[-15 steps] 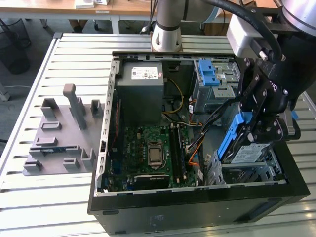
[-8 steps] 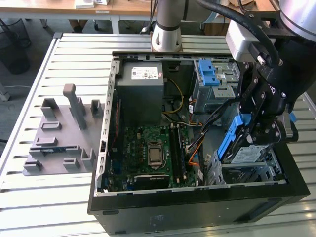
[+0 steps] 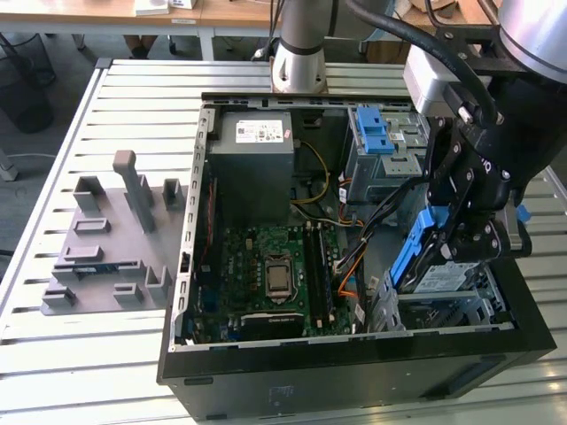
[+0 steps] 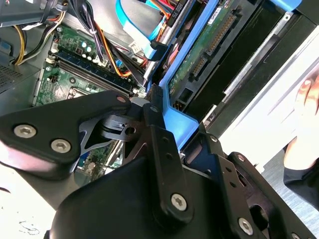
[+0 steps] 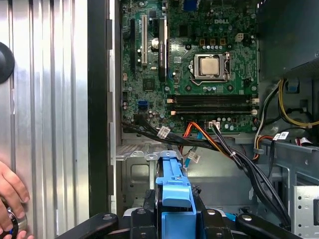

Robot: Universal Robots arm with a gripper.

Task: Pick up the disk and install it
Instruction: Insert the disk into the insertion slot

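Note:
The disk [image 3: 436,266], a silver drive in a blue carrier frame, hangs tilted over the metal drive cage [image 3: 452,310] in the corner of the open computer case [image 3: 354,354] nearest the exterior view's lower right. My gripper [image 3: 454,241] is shut on it from above. In the first wrist view the blue carrier [image 5: 172,191] sits between my black fingers [image 5: 148,201], facing the bay opening. In the second wrist view the disk's green circuit-board side [image 4: 209,45] and blue frame edge [image 4: 185,122] run along one finger [image 4: 159,137].
Inside the case are the motherboard [image 3: 270,270], a grey power-supply box [image 3: 252,164], a light-blue latch bracket [image 3: 376,133] and loose cables [image 5: 224,149] near the bay. A grey fixture plate [image 3: 111,239] lies on the slatted table. A person's hand [image 5: 10,194] rests beside the case.

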